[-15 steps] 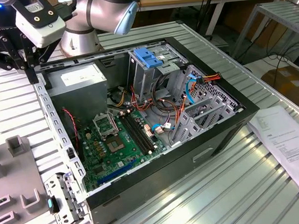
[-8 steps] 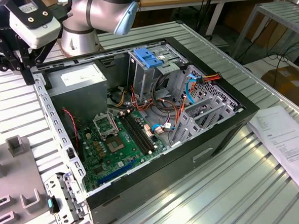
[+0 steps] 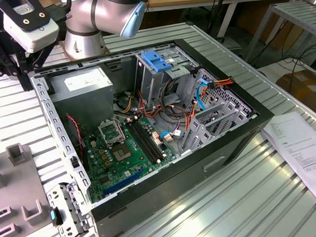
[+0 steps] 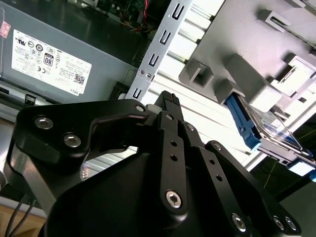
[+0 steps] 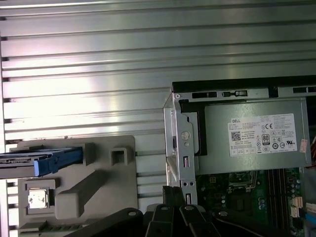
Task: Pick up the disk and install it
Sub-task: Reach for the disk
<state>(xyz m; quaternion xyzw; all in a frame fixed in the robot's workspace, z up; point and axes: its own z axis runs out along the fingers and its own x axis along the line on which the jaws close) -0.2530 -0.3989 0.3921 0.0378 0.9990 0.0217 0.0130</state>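
Observation:
The disk [image 5: 34, 162] stands on its edge in a slot of a grey fixture plate [image 5: 106, 185], its blue rail facing the open computer case [image 5: 180, 143]. In the second wrist view the disk [image 4: 276, 132] sits at the fixture's far end with the blue rail [image 4: 242, 123] toward me. My gripper [image 5: 171, 191] hangs over the ribbed table between the fixture and the case's corner, its black fingers closed together on nothing. In the exterior view the gripper [image 3: 22, 78] is at the far left, just outside the case's back corner.
Inside the case are the grey power-supply box [image 3: 86, 82], the tall drive cage with a blue handle [image 3: 155, 60] and the green motherboard [image 3: 128, 152]. A small shiny square part [image 5: 37, 197] rests in the fixture. Paper sheets [image 3: 305, 152] lie at the exterior view's right.

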